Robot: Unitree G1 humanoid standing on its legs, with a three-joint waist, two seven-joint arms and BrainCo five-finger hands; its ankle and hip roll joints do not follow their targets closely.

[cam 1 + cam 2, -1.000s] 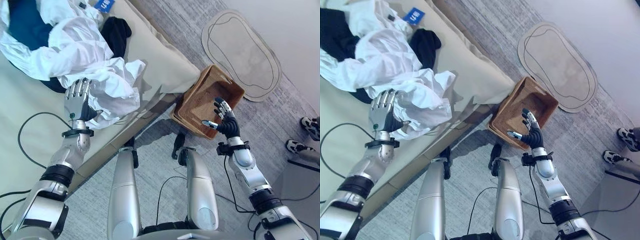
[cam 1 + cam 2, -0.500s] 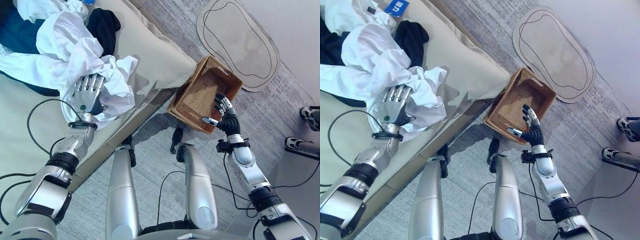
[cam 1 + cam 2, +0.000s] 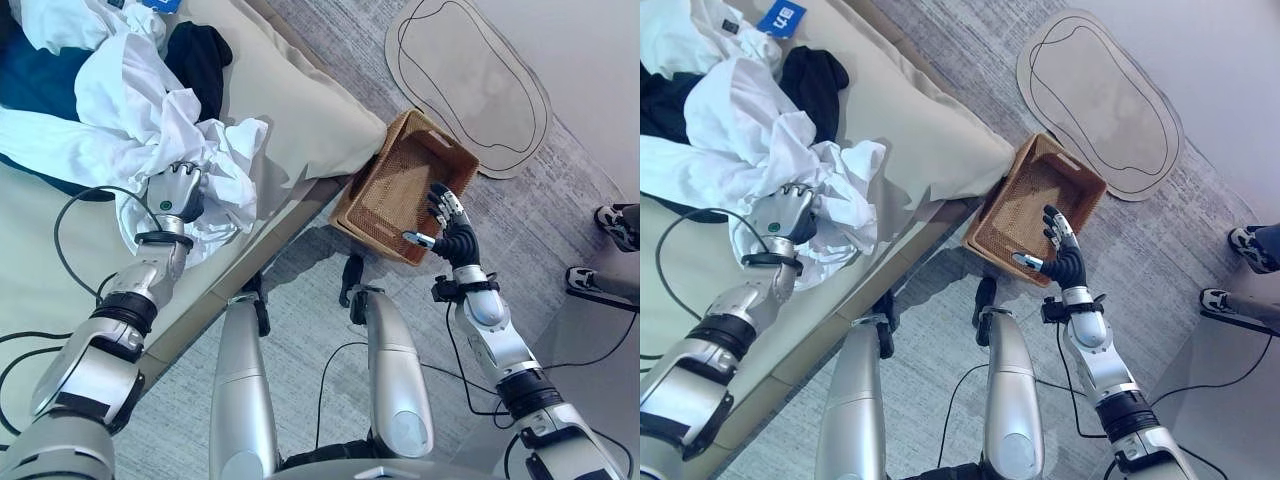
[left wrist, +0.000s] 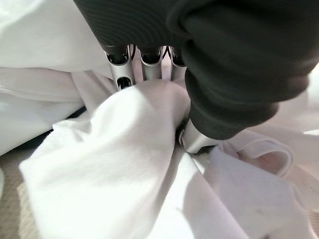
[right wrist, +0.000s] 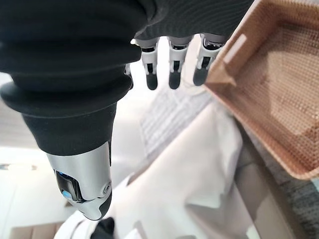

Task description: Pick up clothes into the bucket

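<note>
White clothes (image 3: 160, 110) on the bed are bunched in the curled left hand (image 3: 172, 190); the right hand (image 3: 447, 228) hangs relaxed above the basket (image 3: 405, 187).

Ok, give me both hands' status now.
Left hand: closed on the white shirt.
Right hand: open, empty, beside the basket.

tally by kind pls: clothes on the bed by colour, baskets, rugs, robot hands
White clothes: 1 tangled heap, separate pieces cannot be told apart; the left robot hand is shut on it
Black clothes: 1
Dark blue clothes: 1, under the white
Wicker baskets: 1, empty, on the floor
Rugs: 2
Robot hands: 2, the right robot hand open by the basket
Total: 8
</note>
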